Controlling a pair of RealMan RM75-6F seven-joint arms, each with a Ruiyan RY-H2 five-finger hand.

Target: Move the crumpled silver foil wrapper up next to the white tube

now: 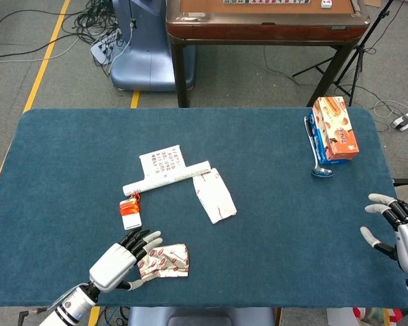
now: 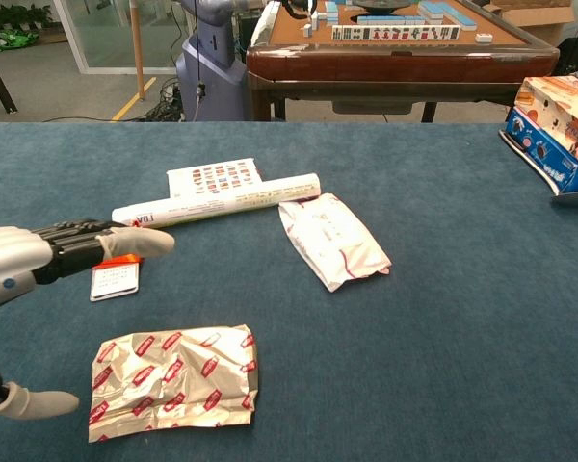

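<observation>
The crumpled silver foil wrapper [image 1: 165, 261] [image 2: 176, 379], printed with red labels, lies near the table's front edge. My left hand [image 1: 121, 258] [image 2: 39, 260] hovers at its left side, fingers spread and holding nothing; its fingertips reach over the wrapper's left edge. The white tube [image 1: 166, 176] [image 2: 217, 201] lies slanted farther back, on a printed card [image 1: 162, 160]. My right hand [image 1: 402, 234] is open at the table's right edge, far from both, and shows only in the head view.
A white pouch [image 1: 214, 195] [image 2: 332, 239] lies right of the tube's end. A small red-and-white tag [image 1: 130, 212] sits between tube and wrapper. An orange box [image 1: 335, 129] and a blue one [image 2: 557, 130] stand at the back right.
</observation>
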